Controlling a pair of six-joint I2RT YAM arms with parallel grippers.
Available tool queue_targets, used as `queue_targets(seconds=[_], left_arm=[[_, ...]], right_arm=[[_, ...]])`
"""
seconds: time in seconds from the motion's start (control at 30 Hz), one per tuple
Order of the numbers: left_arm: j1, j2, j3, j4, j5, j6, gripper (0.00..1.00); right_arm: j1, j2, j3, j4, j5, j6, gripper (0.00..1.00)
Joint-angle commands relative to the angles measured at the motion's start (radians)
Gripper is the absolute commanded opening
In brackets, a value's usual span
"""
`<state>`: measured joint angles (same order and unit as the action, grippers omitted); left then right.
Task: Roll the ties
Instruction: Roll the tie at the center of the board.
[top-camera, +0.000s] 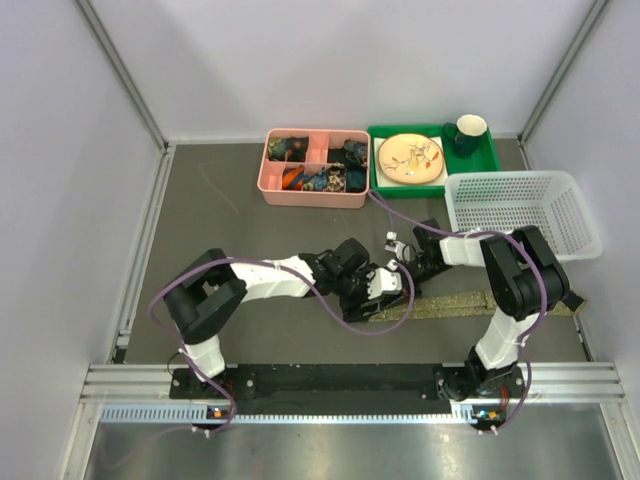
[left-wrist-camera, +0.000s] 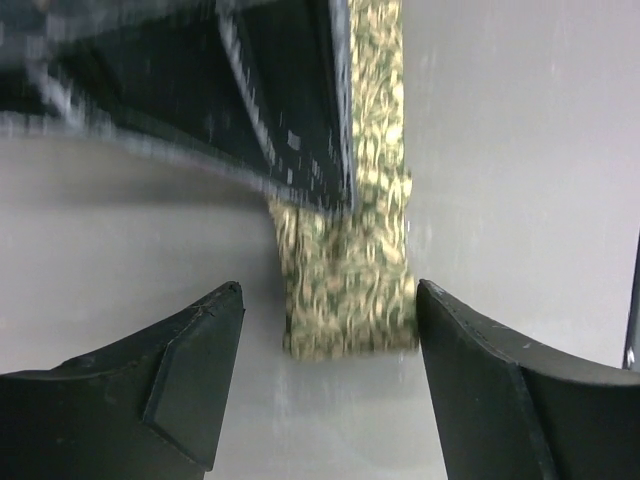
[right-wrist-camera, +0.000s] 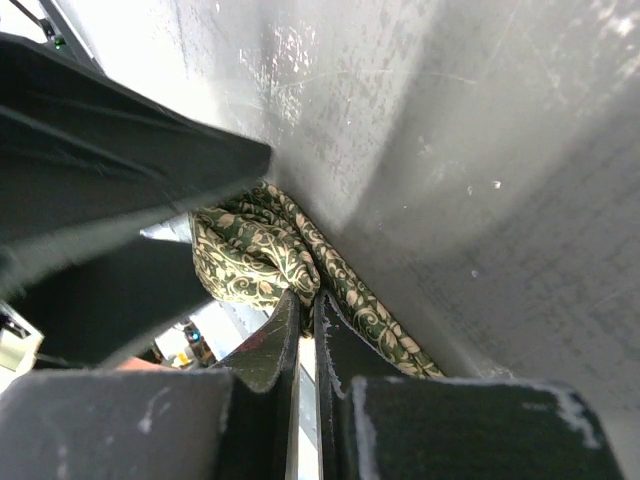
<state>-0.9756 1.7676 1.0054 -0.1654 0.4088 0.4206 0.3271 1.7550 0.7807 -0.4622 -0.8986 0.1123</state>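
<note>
The tie (top-camera: 470, 303) is a narrow olive-green strip with a pale leafy pattern, lying left to right across the table in front of the right arm. Its left end is folded into a short doubled stub (left-wrist-camera: 350, 290). My left gripper (left-wrist-camera: 330, 292) is open, and the stub lies flat between its fingers without touching them. My right gripper (right-wrist-camera: 312, 298) is shut, its tips pinching the fabric at the bunched fold (right-wrist-camera: 250, 250). In the top view both grippers, left (top-camera: 378, 288) and right (top-camera: 402, 262), meet over the tie's left end.
At the back stand a pink divided box (top-camera: 312, 198) of small items and a green tray (top-camera: 490, 160) with a plate (top-camera: 410, 158) and a dark cup (top-camera: 470, 133). A white mesh basket (top-camera: 522, 212) sits at the right, close behind the right arm.
</note>
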Motion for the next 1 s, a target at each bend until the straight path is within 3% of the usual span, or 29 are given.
queue_targets(seconds=[0.0, 0.17, 0.4, 0.6, 0.77, 0.97], left_arm=[[-0.031, 0.041, 0.056, 0.086, 0.027, -0.023, 0.74], [-0.038, 0.079, 0.078, 0.112, 0.025, -0.032, 0.64], [-0.046, 0.096, 0.064, -0.020, -0.021, 0.009, 0.24], [-0.038, 0.049, -0.011, -0.080, -0.064, 0.067, 0.19], [-0.022, 0.043, -0.021, -0.118, -0.102, 0.096, 0.16], [0.017, 0.021, -0.028, -0.161, -0.131, 0.129, 0.15]], right_arm=[[0.015, -0.029, 0.011, 0.039, 0.018, -0.013, 0.00], [0.015, -0.032, 0.006, 0.040, 0.012, -0.007, 0.00], [0.009, -0.051, 0.043, -0.025, -0.016, -0.039, 0.01], [-0.112, -0.046, 0.158, -0.249, -0.011, -0.204, 0.23], [-0.134, 0.009, 0.273, -0.450, 0.039, -0.350, 0.24], [-0.134, 0.060, 0.334, -0.522, 0.053, -0.460, 0.36]])
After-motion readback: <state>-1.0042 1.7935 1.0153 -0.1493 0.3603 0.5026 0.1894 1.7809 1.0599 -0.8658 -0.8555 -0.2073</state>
